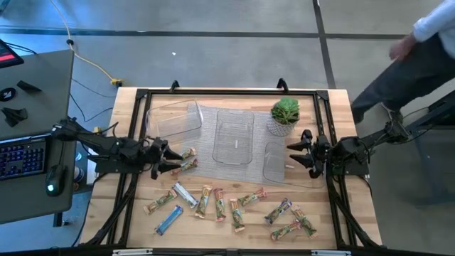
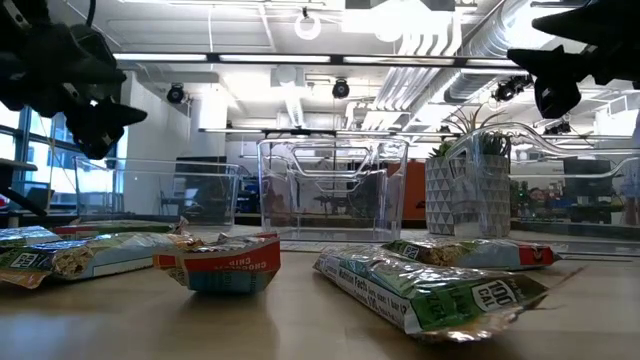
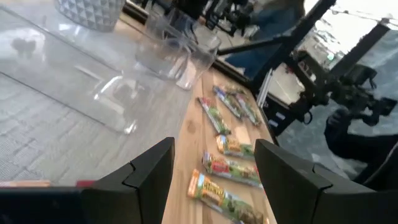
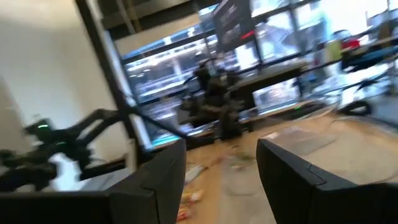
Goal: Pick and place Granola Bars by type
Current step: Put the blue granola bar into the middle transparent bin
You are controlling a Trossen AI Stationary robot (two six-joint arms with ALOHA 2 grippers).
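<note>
Above table (image 1: 128,114): both grippers open, empty.

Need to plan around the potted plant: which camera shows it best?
The high view: the whole potted plant shows, behind the right clear tray. The low view shows it side-on behind bars; the left wrist view catches only its pot; the right wrist view misses it.

Grey floor (image 1: 234,43), side desk with keyboard (image 1: 20,158), ceiling lights (image 2: 308,25)
</note>
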